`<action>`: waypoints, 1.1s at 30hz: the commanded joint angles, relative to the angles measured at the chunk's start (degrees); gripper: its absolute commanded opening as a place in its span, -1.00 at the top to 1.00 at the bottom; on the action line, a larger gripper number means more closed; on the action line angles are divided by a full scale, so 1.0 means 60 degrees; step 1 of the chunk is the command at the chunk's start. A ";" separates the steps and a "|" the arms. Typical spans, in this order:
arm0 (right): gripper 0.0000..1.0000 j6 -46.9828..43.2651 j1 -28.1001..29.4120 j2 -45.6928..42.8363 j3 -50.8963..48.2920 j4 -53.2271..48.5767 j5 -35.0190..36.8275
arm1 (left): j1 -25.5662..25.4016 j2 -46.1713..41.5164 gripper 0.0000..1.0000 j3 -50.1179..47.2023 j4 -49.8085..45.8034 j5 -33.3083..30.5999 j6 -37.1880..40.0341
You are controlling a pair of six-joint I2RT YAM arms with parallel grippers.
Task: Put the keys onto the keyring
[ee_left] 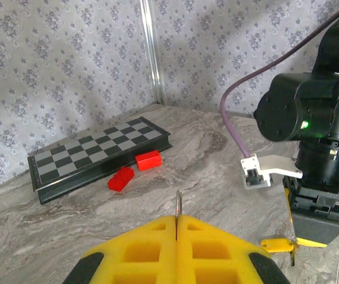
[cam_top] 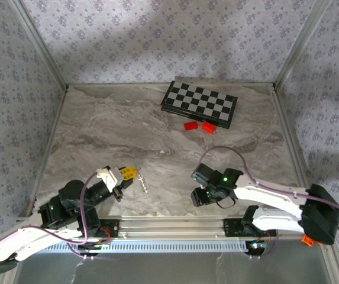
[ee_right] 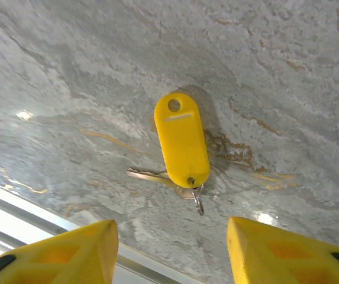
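right tool [ee_right: 172, 239] is open w/ nothing in it, hanging over the yellow tag [ee_right: 181, 139] + key [ee_right: 148, 174] + small ring [ee_right: 197, 202] lying on the surface [ee_right: 68, 71], left tool [ee_left: 176, 231] pinched shut on a thin metal bit [ee_left: 178, 204], prob another key, so threading's not finished imo

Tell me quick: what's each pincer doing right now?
Left pincer: closed on a thin metal piece; key or ring cannot be told.
Right pincer: open, holding nothing, above the yellow tag.
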 commanded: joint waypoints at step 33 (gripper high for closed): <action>0.59 -0.0349 -0.0273 0.0161 -0.0862 0.1022 -0.0047 | -0.0085 -0.0446 1.00 0.0002 0.0555 0.0131 -0.0092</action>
